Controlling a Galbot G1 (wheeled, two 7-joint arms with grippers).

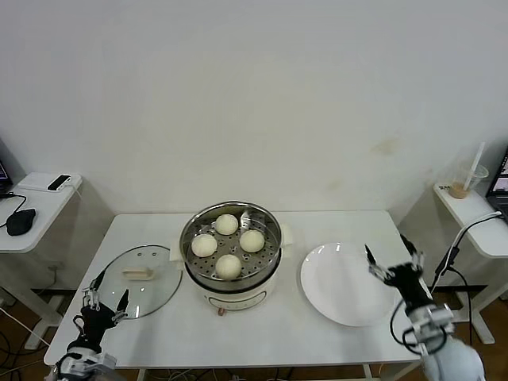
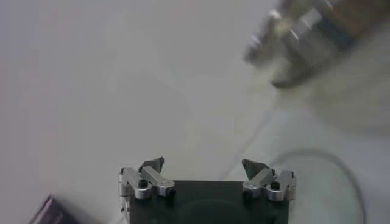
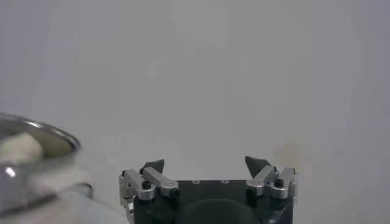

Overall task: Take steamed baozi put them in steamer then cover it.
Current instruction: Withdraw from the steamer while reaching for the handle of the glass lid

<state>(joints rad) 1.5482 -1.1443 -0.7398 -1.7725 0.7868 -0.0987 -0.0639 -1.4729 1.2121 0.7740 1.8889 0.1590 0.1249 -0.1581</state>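
Left of the steamer point(image 1: 230, 248) lies the cover point(image 1: 141, 278); four baozi point(image 1: 228, 266) sit inside. My left gripper point(image 1: 105, 300), spread and empty, should pinch its handle point(image 1: 136, 273) squarely. Right gripper point(image 1: 393, 260) moves fast, spread, by the plate's right edge.

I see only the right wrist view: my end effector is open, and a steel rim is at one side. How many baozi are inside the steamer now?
Observer: Four baozi lie on the perforated tray of the steamer.
Operator: Is the cover on it?
Observer: No. The glass cover lies flat on the table, on the robot's left of the steamer.
Operator: Where is the left end effector?
Observer: The left end effector is open at the near edge of the cover, holding nothing.
Operator: And mine?
Observer: The right end effector is at the right edge of the bare white plate.
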